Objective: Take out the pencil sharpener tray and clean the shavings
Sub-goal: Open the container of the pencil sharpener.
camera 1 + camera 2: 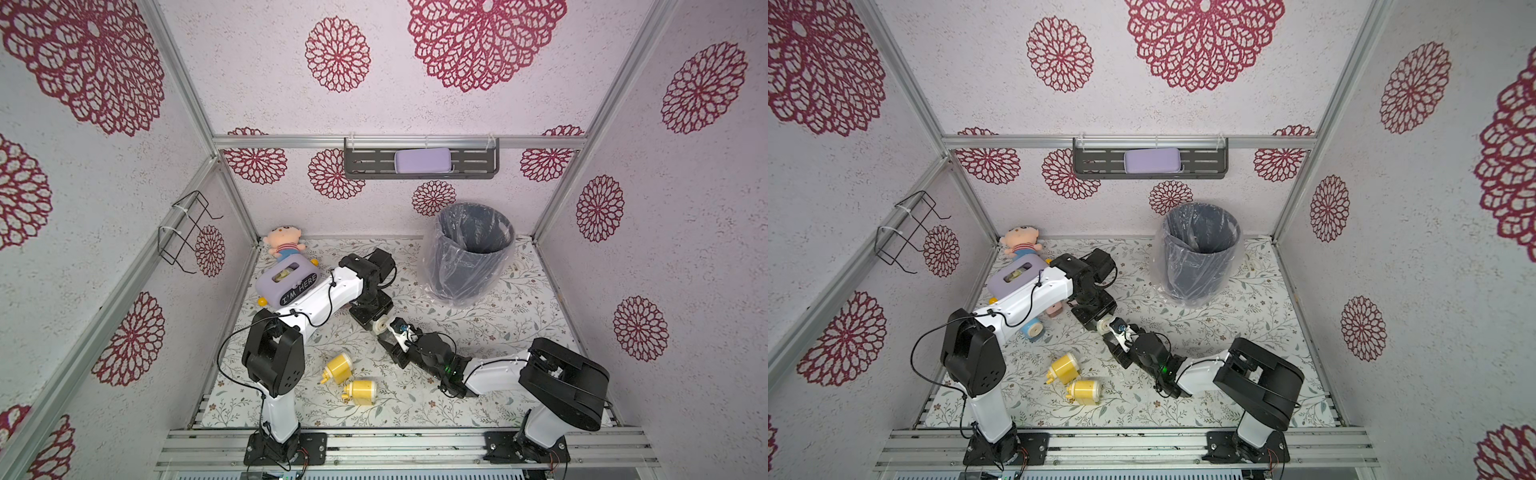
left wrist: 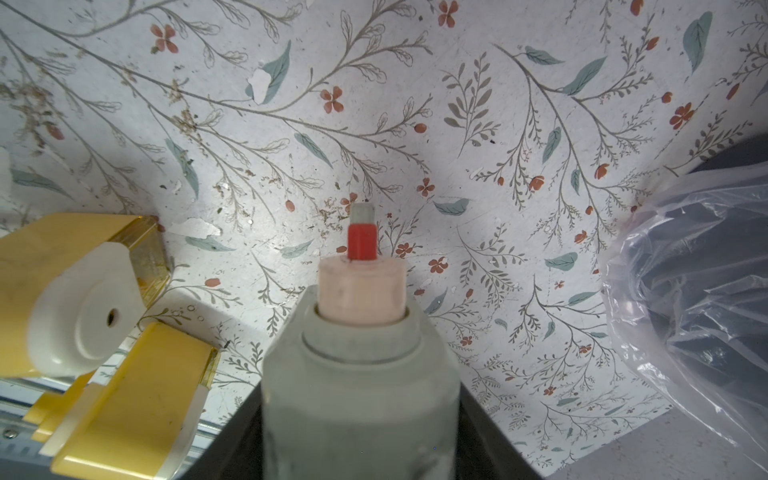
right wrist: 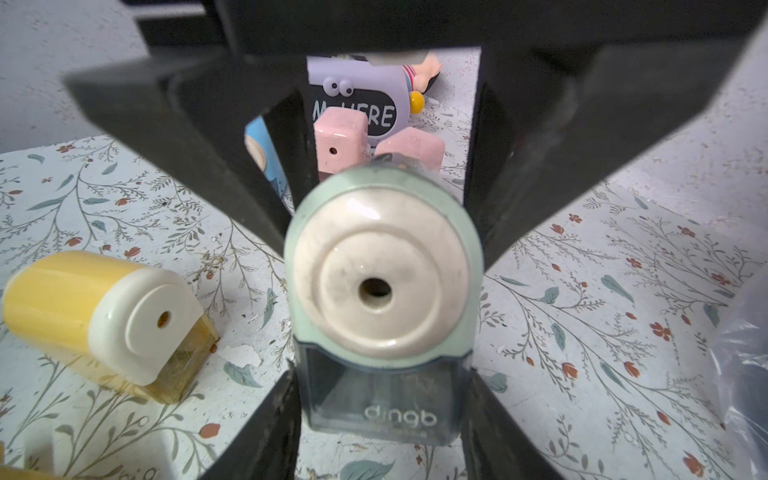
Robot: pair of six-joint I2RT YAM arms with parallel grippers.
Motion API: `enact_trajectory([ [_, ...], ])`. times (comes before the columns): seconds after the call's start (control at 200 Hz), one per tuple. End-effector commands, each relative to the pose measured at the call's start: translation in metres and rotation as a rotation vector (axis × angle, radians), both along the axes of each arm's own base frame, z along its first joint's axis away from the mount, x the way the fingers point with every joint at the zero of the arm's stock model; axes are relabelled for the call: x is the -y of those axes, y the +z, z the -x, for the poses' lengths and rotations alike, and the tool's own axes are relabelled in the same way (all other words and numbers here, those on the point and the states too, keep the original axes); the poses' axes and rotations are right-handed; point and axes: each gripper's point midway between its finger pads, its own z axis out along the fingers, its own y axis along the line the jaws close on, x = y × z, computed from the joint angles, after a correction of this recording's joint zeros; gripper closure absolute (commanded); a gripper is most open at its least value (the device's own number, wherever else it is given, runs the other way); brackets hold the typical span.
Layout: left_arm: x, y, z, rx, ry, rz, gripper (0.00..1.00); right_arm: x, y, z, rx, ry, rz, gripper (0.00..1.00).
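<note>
The pencil sharpener (image 3: pixel 380 270) has a pale green body, a cream face with a pencil hole, and a smoky see-through tray (image 3: pixel 382 399) marked "dingb" under the face. It is held well above the flowered floor, mid-table in both top views (image 1: pixel 384 326) (image 1: pixel 1106 325). My left gripper (image 2: pixel 361 436) is shut on the green body (image 2: pixel 361 374) from behind; the pink crank hub (image 2: pixel 361 291) points away from it. My right gripper (image 3: pixel 380 419) faces the front, fingers (image 3: pixel 266 419) pressed against both sides of the tray. The tray sits in the body. Shavings inside it are too dim to see.
Two yellow sharpeners (image 1: pixel 338 368) (image 1: pixel 361 391) lie near the front. A grey bin (image 1: pixel 471 249) lined with clear plastic stands at the back right. A purple box (image 1: pixel 286 282), a plush doll (image 1: pixel 284 243) and pink sharpeners (image 3: pixel 340 137) crowd the back left. Brown crumbs (image 2: pixel 183 116) dot the floor.
</note>
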Motion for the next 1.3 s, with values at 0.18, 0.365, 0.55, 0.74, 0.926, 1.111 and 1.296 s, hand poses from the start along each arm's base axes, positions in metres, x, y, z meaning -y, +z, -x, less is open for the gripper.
enact_trajectory([
  [0.18, -0.020, -0.006, -0.015, 0.037, 0.036, -0.116, 1.00, 0.001, 0.026, 0.006, 0.042, 0.002, -0.069, 0.53],
  [0.365, -0.019, -0.007, -0.016, 0.033, 0.032, -0.116, 1.00, 0.004, 0.028, 0.007, 0.050, -0.003, -0.075, 0.46],
  [0.55, -0.018, -0.007, -0.015, 0.030, 0.028, -0.109, 1.00, 0.003, 0.027, 0.007, 0.051, -0.005, -0.073, 0.40],
  [0.74, -0.016, -0.005, -0.015, 0.035, 0.023, -0.096, 1.00, -0.006, 0.022, 0.004, 0.041, 0.005, -0.068, 0.40],
  [0.926, -0.014, -0.004, -0.014, 0.035, 0.016, -0.084, 1.00, -0.010, 0.013, 0.000, 0.028, 0.001, -0.064, 0.28],
  [1.111, -0.014, -0.001, -0.015, 0.043, 0.016, -0.081, 1.00, -0.011, 0.007, -0.004, 0.020, -0.012, -0.062, 0.23],
  [1.296, -0.014, -0.001, -0.015, 0.042, 0.013, -0.079, 1.00, -0.011, 0.005, -0.010, 0.016, -0.027, -0.067, 0.23],
])
